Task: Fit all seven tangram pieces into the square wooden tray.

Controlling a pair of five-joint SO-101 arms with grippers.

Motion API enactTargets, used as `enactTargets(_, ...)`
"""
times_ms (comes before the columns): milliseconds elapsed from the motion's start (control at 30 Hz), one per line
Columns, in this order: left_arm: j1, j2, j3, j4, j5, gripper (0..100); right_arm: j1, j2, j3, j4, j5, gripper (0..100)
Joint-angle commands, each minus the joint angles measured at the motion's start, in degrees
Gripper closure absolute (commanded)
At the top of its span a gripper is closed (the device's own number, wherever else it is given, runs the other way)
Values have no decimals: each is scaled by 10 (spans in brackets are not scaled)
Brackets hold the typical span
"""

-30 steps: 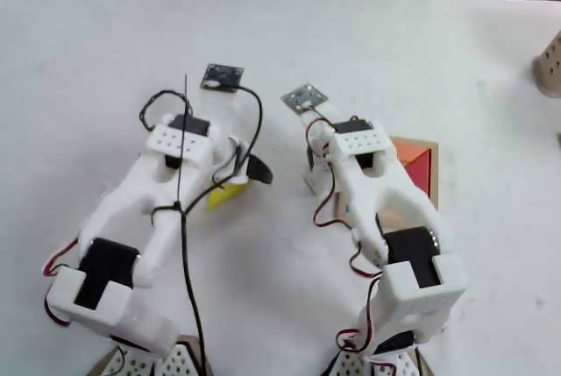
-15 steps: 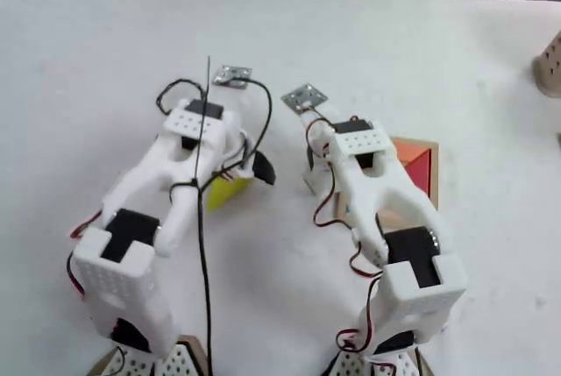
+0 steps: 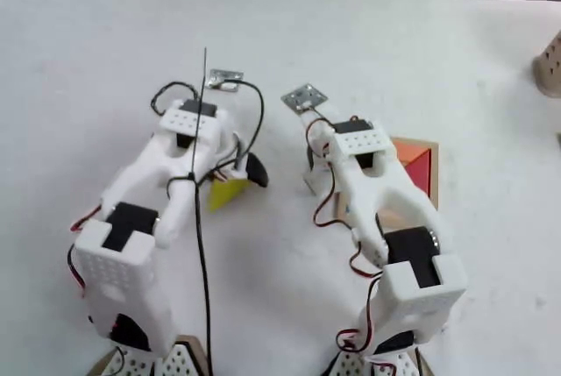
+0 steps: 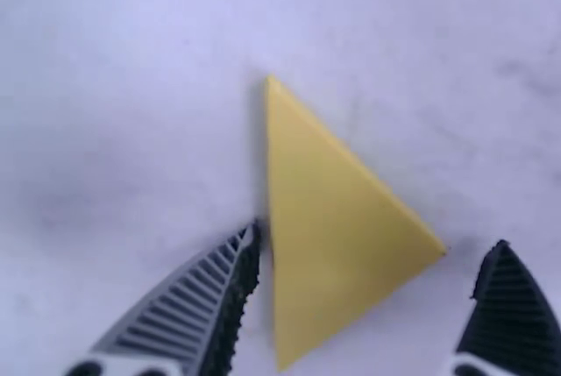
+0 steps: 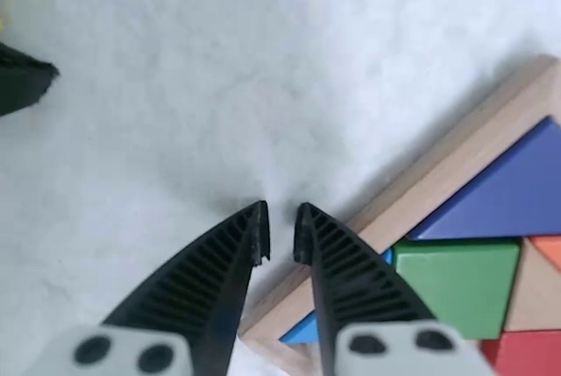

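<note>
Left fingers (image 4: 219,297) are spread wide and empty, with the yellow triangular piece (image 4: 333,218) laid flat on the desk (image 4: 131,87) between them. Right fingers (image 5: 219,262) are almost closed, empty, beside the square wooden tray (image 5: 438,174).

The left arm's back end has swung right and farther away. Its gripper (image 4: 375,243) moved a little farther up the counter (image 3: 105,60), over the yellow triangle (image 4: 333,218).
</note>
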Motion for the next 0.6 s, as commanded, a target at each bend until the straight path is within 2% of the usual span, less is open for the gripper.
enactTargets(0, -2, -6, -5, 1, 4, 604, -5, -20, 1, -4, 6, 936)
enactTargets(167, -1, -6, -2, -17, 4, 634, -5, -20, 1, -4, 6, 936)
enactTargets(400, 8, -5, -2, -32, -16, 890, -4, -20, 1, -5, 5, 936)
enactTargets(567, 8, -5, -2, -32, -28, 906, -4, -20, 1, -5, 5, 936)
